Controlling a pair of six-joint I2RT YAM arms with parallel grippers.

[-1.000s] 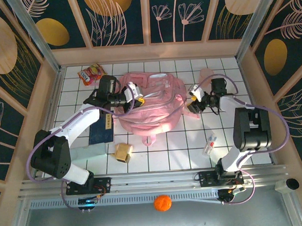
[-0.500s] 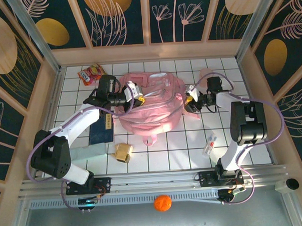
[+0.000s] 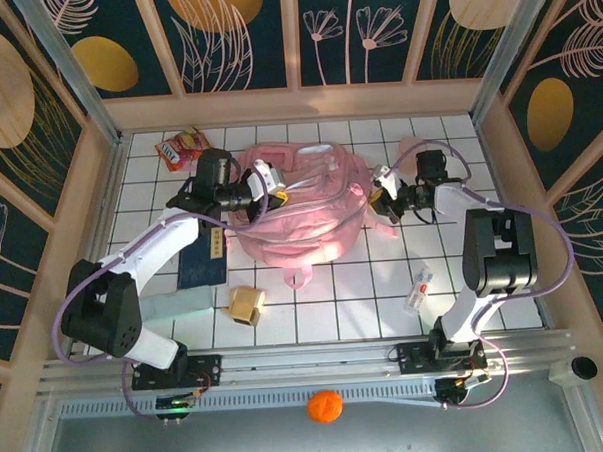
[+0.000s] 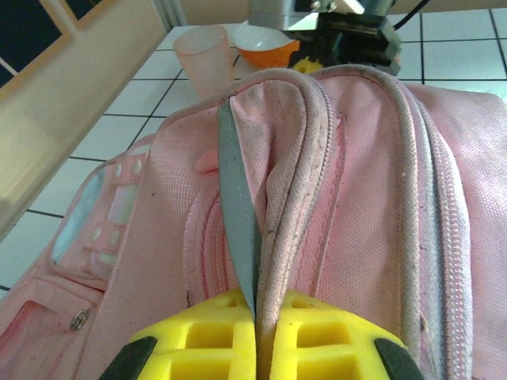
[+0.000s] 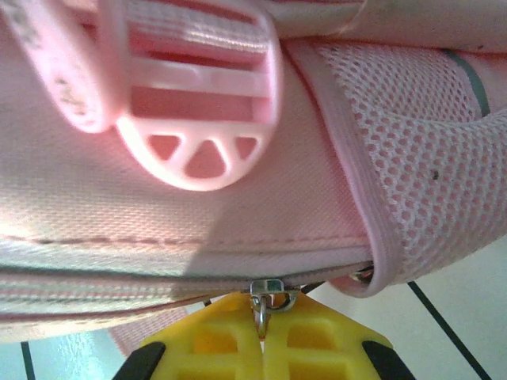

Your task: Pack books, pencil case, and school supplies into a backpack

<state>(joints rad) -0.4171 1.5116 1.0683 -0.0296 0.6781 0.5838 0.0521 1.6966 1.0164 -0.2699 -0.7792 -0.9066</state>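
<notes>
The right gripper (image 5: pixel 262 318) is closed on the small metal zip pull (image 5: pixel 268 294) at the side of the backpack (image 3: pixel 304 226), and the left gripper (image 4: pixel 257 315) is clamped on a grey-edged fold (image 4: pixel 238 214) of the bag's top, apparently to brace it. The pull is thin and slick, and only its tip sits between the yellow pads, so the likeliest failure is that it slides out once the arm starts to drag. If the drag does not follow the curve of the zip, the slider can bite into the loose pink fabric and jam. Should the left grip give way, the whole bag may travel across the surface (image 3: pixel 364 283) instead of opening, and it could knock the cup (image 4: pixel 204 51) just beyond it. A hard tug may also twist the bag so the opening faces away from the arms. Nothing is packed yet: the book (image 3: pixel 201 258), pencil case (image 3: pixel 180 303) and box (image 3: pixel 247 303) lie to the bag's near left, the white item (image 3: pixel 419 289) lies well apart on the near right
</notes>
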